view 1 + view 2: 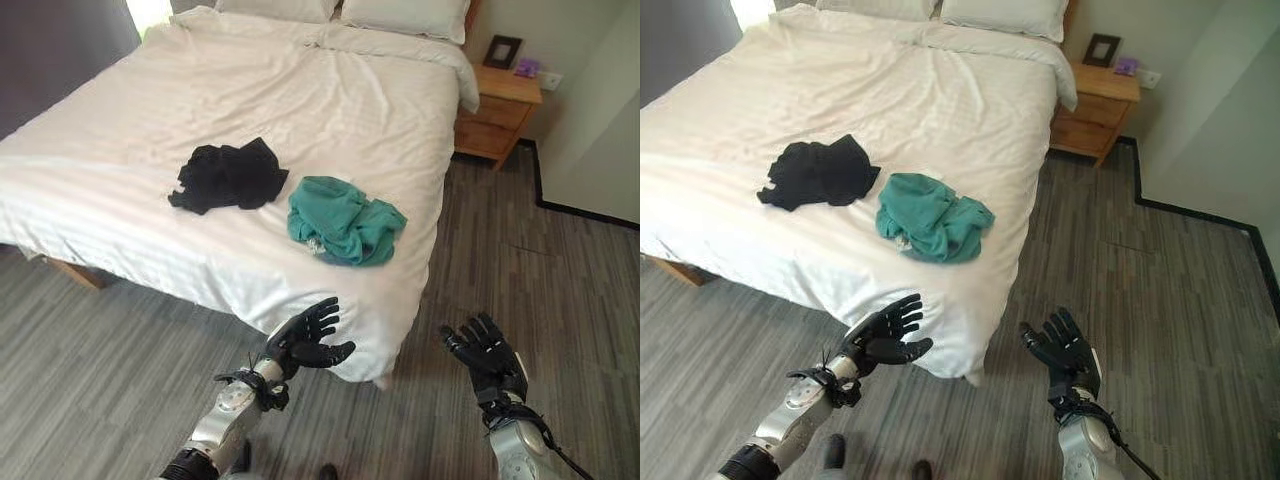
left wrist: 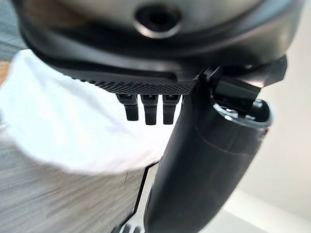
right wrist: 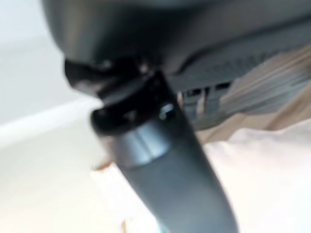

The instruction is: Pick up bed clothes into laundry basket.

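Two soft, light garments, black garment point(image 1: 230, 176) and teal garment point(image 1: 343, 220), lie beyond the wide-spread, empty left hand point(image 1: 303, 338) and right hand point(image 1: 485, 352); grasp bunched folds.

A home bedroom: ahead of the left hand point(image 1: 305, 340) stands a bed point(image 1: 120, 150) with white sheets and pillows point(image 1: 405, 18), a wooden nightstand point(image 1: 497, 112) beyond the right hand point(image 1: 485, 350).
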